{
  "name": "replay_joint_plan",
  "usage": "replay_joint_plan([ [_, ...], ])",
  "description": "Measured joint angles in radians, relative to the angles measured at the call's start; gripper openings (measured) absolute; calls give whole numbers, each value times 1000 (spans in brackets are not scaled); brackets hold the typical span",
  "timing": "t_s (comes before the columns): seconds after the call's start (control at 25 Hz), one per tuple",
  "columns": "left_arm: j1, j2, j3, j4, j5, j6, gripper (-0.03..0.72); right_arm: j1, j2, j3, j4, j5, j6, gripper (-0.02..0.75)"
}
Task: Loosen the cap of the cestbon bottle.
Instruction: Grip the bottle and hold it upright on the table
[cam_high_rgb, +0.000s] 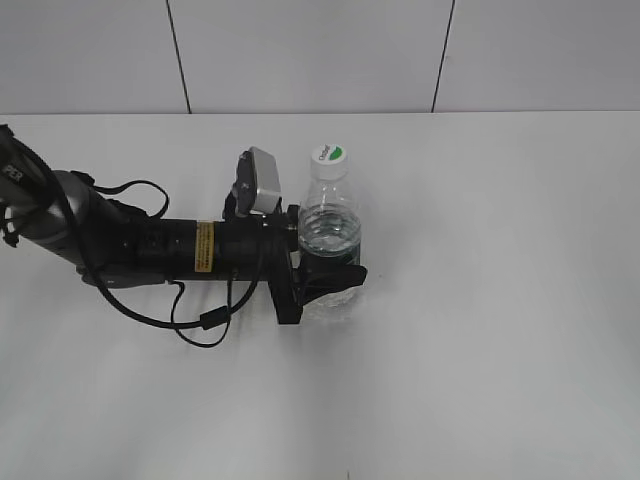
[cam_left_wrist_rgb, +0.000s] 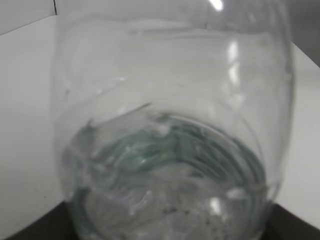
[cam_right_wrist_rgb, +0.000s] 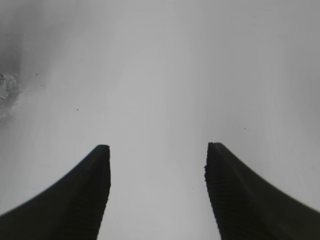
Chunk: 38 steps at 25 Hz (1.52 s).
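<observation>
The cestbon bottle (cam_high_rgb: 328, 228) stands upright on the white table, clear, with water in its lower part. Its white cap (cam_high_rgb: 329, 153) with a green patch sits on top, with nothing touching it. My left gripper (cam_high_rgb: 326, 282) reaches in from the left and is shut on the bottle's lower body, covering the label band. In the left wrist view the bottle (cam_left_wrist_rgb: 170, 125) fills the frame, with a green tint showing through the water. My right gripper (cam_right_wrist_rgb: 157, 148) is open and empty over bare table; it does not show in the exterior view.
The left arm (cam_high_rgb: 150, 245) and its cables lie low across the left part of the white table (cam_high_rgb: 500, 300). A grey tiled wall (cam_high_rgb: 320, 50) stands behind the table. A small blurred shiny thing (cam_right_wrist_rgb: 6, 92) shows at the left edge of the right wrist view.
</observation>
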Motion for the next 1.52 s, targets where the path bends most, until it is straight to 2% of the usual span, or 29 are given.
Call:
replay_joint_plan([
  [0.36,0,0,-1,6,46,0,402,0,117,-70,155,-18,-82,461],
  [0.88,0,27,-9,-6,2,1,401,6,317,-239,277,71,-149,461],
  [1.0,0,28,-9,-4,-2,1,401,49,367,-283,284,75,-160,461],
  [1.24,0,31,-9,26,-22,0,401,200,505,-443,297,106,-161,461],
  [1.52,0,31,-9,32,-26,-16,401,267,662,-614,303,157,-147,461],
])
